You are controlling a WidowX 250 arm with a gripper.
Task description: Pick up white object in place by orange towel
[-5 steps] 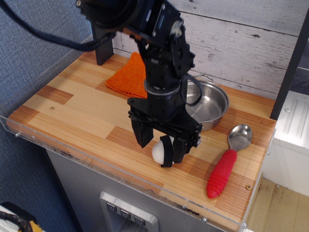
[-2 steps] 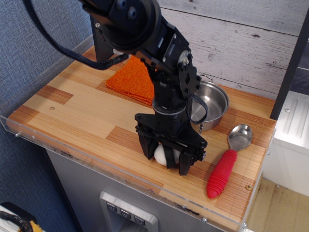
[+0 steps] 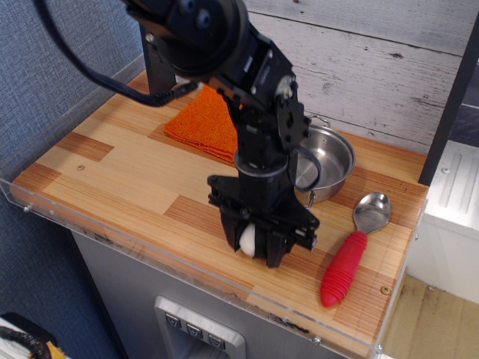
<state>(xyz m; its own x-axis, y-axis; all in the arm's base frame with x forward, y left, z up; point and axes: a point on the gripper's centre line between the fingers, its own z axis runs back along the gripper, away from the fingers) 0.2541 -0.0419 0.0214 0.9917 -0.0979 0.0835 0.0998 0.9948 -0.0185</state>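
Note:
The white object (image 3: 248, 239), a small egg-shaped rice ball with a black band, sits low on the wooden counter near its front edge. My black gripper (image 3: 253, 245) points straight down over it, and its fingers are closed against both sides of the ball. Only a sliver of white shows between the fingers. The orange towel (image 3: 206, 121), a folded nubby cloth, lies at the back of the counter, partly hidden behind my arm.
A steel pot (image 3: 329, 158) stands at the back right, just behind my arm. A spoon with a red handle (image 3: 343, 268) lies at the front right. A clear plastic rim (image 3: 112, 241) runs along the counter's front edge. A wood-plank wall stands behind.
My gripper has come down over the white ball and its fingers have drawn in from open to closed against it. The ball has stayed in the same spot.

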